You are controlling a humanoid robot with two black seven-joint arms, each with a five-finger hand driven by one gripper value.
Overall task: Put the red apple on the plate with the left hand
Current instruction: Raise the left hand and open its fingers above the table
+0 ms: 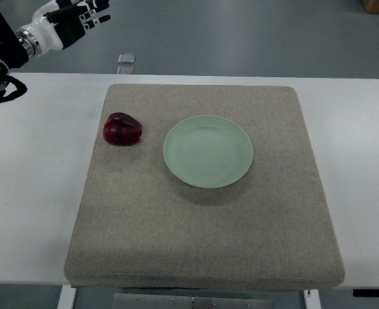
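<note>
Dark red and glossy, the red apple (122,129) sits on the grey felt mat (209,238), near the mat's left edge and towards its far left corner. It lies on its side or tilted; I cannot tell where its stem is. The apple is untouched and rests directly on the felt.

The plate (208,150), pale green and round, lies flat on the same mat, slightly far of the mat's centre. It stands just to the right of the apple, with a narrow strip of felt between them; the two do not touch. Nothing is on the plate.

The mat covers the middle of the white tabletop (28,212), with bare white surface to its left and right and a thin strip along its far edge.

My left hand (80,18) is raised beyond the tabletop's far left corner, over the grey floor (241,38), well apart from the apple. My fingers (97,19) are extended and loosely spread, pointing right, and they hold nothing. The left arm's black joints show along the picture's left edge, above the tabletop's far left corner.

A small clear square object (126,58) lies on the floor just beyond the tabletop's far edge; a second one sits directly nearer it. I cannot tell what they are.
</note>
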